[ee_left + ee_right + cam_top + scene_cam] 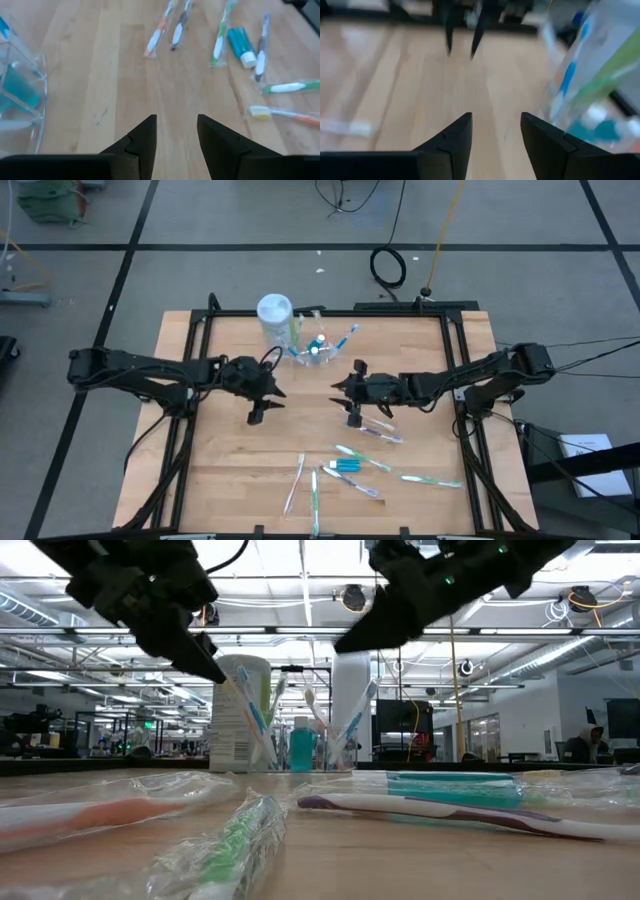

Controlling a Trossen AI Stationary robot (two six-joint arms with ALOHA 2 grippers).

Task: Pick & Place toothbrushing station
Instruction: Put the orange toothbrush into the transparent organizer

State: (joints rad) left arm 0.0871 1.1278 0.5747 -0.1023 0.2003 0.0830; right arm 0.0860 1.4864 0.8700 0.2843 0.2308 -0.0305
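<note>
The clear plastic holder (pixel 315 350) stands at the far middle of the table with a few toothbrushes and a blue tube upright in it; it also shows in the low view (pixel 345 720). Several wrapped toothbrushes (pixel 293 485) and a blue toothpaste tube (pixel 348 466) lie flat near the front edge. They also show in the left wrist view: toothbrushes (pixel 220 35), tube (pixel 241 46). My left gripper (pixel 268 406) hovers open and empty over bare wood, left of centre. My right gripper (pixel 346 402) hovers open and empty right of centre, facing it.
A white cylindrical container (pixel 274 315) stands just left of the holder. More wrapped toothbrushes lie by my right gripper (pixel 380 430) and at the front right (pixel 430 478). Black frame rails (pixel 190 410) run along the table's sides. Bare wood lies between the grippers.
</note>
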